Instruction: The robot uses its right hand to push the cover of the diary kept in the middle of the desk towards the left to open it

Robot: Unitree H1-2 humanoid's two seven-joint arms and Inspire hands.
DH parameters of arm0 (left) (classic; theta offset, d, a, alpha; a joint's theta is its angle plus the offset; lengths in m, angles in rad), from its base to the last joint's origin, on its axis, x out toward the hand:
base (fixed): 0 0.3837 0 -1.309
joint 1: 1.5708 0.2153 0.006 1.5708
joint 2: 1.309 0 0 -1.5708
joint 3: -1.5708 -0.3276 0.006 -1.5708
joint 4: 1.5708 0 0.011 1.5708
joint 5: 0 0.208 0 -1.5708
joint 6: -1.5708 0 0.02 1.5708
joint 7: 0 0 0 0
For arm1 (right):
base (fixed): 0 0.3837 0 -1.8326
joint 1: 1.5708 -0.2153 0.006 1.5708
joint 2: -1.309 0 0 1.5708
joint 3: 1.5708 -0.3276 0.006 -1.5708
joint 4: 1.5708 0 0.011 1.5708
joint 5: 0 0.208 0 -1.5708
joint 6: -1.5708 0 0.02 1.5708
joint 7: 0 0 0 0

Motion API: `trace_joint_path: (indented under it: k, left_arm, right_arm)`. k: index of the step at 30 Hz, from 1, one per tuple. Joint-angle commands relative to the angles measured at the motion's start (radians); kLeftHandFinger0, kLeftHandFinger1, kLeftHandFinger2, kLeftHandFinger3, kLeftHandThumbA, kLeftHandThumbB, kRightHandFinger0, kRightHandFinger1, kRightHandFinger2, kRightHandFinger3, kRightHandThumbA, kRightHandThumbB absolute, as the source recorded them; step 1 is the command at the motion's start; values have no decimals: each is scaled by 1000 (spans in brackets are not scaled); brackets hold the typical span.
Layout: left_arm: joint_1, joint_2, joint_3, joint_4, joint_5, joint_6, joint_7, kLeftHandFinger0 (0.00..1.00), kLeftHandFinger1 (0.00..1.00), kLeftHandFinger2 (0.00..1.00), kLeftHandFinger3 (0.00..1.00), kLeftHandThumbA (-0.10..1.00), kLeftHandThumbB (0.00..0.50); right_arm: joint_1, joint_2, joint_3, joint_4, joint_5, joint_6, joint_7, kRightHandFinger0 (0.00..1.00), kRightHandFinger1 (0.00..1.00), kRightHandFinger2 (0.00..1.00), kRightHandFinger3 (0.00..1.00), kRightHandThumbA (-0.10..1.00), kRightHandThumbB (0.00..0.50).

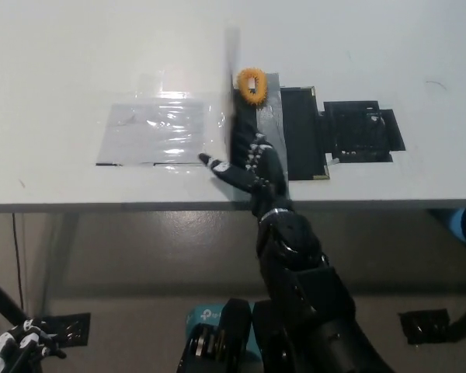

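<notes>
The push is in its middle: the cover (233,70) of the diary (299,132) stands nearly on edge, showing only as a thin, blurred vertical streak above the spine, so I judge it has passed half of its swing to the left but is not yet laid flat. The black right hand (248,165) sits at the diary's near left corner, its fingers spread and reaching left, holding nothing; whether any of them touches the cover I cannot tell. The next move calls for a further sweep to the left, low enough to carry the cover past upright and down to the worktop (62,62), and gentle, since a stiff board cover may spring back if released early.

The diary lies in the middle of the worktop near its front edge. Its exposed inner face is dark and flat, with a grey, slightly shiny strip beside the spine and pale metal-like corners. An orange ring-shaped object (252,84) with a ridged rim rests at the diary's far left corner. Just right of the diary is a black tape patch (363,130), matt and rectangular. Left of the diary lies a clear plastic sheet (159,132), wrinkled and glossy. The worktop is smooth, matt white.

The white left hand (15,350) rests far below and left of the diary, off the worktop; its state is unclear.
</notes>
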Motion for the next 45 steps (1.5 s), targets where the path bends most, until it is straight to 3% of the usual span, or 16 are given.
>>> trace_joint_path:
  k: [1, 3, 7, 12, 14, 16, 20, 22, 26, 27, 30, 35, 37, 41, 43, 45]
  left_arm:
    - [-9, 32, -7, -27, 9, 1, -18, 425, 499, 262, 357, 336, 500]
    - [-12, 35, -4, -24, 3, 1, -23, 408, 483, 253, 341, 325, 500]
    - [-16, 49, -8, -37, 18, 10, -18, 380, 469, 251, 323, 343, 500]
    - [-15, 54, -12, -55, 27, 19, -15, 407, 487, 268, 318, 350, 500]
    - [-20, 60, -14, -59, 34, 32, -9, 410, 488, 268, 316, 349, 500]
    - [-21, 68, -16, -64, 37, 32, -14, 420, 498, 276, 324, 352, 500]
    - [-29, 72, -27, -71, 53, 34, -12, 428, 506, 281, 344, 363, 500]
    - [-34, 77, -36, -71, 64, 28, -15, 433, 513, 293, 359, 371, 500]
    - [-49, 80, -54, -70, 88, 27, -5, 438, 519, 300, 366, 398, 500]
    - [-47, 80, -53, -74, 85, 27, -5, 435, 518, 298, 364, 396, 500]
    - [-54, 82, -58, -77, 83, 38, -9, 441, 529, 307, 365, 381, 500]
    - [-69, 85, -79, -85, 104, 42, -8, 441, 527, 298, 358, 395, 500]
    - [-77, 84, -89, -90, 107, 49, -10, 450, 529, 288, 360, 411, 500]
    - [-74, 77, -102, -104, 109, 57, -3, 450, 529, 283, 360, 410, 500]
    - [-73, 77, -101, -103, 110, 56, -2, 460, 532, 286, 356, 416, 500]
    - [-75, 79, -101, -92, 112, 44, -8, 458, 530, 285, 354, 419, 500]
  right_arm:
    - [-69, -37, 120, 30, -163, -20, 80, 870, 871, 821, 906, 974, 190]
    - [-80, -77, 181, 42, -222, -28, 77, 1000, 895, 825, 903, 979, 214]
    - [-100, -140, 269, 53, -320, -18, 39, 1000, 898, 802, 869, 1000, 235]
    - [-103, -222, 377, 102, -421, -91, 44, 561, 588, 640, 764, 981, 181]
    - [-109, -256, 440, 95, -476, -21, 80, 299, 388, 531, 767, 1000, 262]
    - [-116, -269, 475, 104, -508, -20, 79, 398, 496, 605, 821, 1000, 276]
    - [-139, -286, 576, 133, -604, 11, 83, 25, 46, 231, 990, 1000, 352]
    - [-154, -280, 618, 146, -634, 31, 108, 67, 123, 264, 985, 1000, 373]
    - [-156, -244, 676, 166, -678, 38, 105, 0, 11, 88, 767, 1000, 431]
    - [-162, -233, 709, 167, -709, 55, 120, 28, 85, 171, 879, 1000, 463]
    - [-151, -208, 752, 144, -750, 57, 120, 0, 0, 4, 988, 1000, 479]
    - [-144, -174, 784, 134, -800, 65, 132, 0, 39, 114, 865, 1000, 470]
    - [-160, -148, 783, 155, -807, 61, 142, 0, 0, 139, 949, 1000, 467]
    - [-171, -124, 797, 182, -851, 43, 118, 0, 70, 341, 646, 1000, 495]
    - [-174, -119, 803, 196, -868, 25, 119, 0, 181, 506, 731, 1000, 473]
    - [-170, -121, 804, 196, -877, 21, 136, 0, 151, 479, 710, 1000, 460]
